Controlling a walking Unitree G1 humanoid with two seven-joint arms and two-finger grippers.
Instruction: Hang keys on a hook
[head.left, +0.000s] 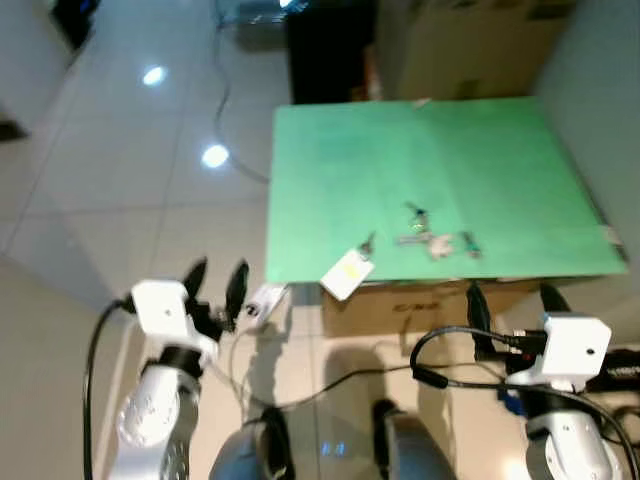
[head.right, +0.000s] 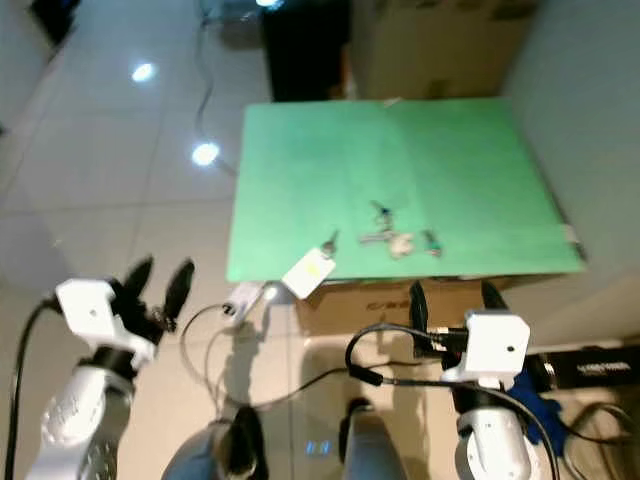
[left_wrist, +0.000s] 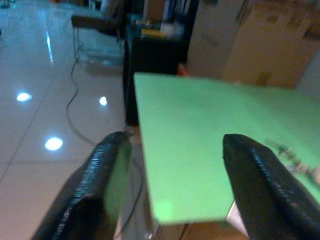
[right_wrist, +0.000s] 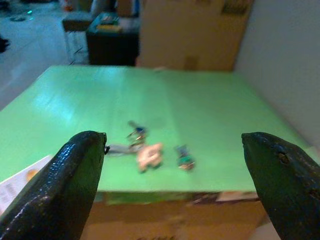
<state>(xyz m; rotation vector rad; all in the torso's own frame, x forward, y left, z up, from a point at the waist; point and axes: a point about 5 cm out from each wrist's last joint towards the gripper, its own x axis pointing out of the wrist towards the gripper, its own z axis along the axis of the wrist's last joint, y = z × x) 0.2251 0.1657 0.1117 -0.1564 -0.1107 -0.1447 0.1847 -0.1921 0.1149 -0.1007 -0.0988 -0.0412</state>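
Lying near the front edge of a green bench (head.left: 330, 160), a small bunch of keys (head.left: 432, 238) sits beside a white tag (head.left: 346, 272) that overhangs that edge. Both grippers hover short of the bench with fingers spread and empty: the left gripper (head.left: 216, 280) off its front left corner over the pale tiled floor (head.left: 120, 190), the right gripper (head.left: 510, 300) just before the front edge, facing the keys.

Head cameras look steeply down on the green board (head.left: 420, 190); both wrist cameras face it low, nearer.
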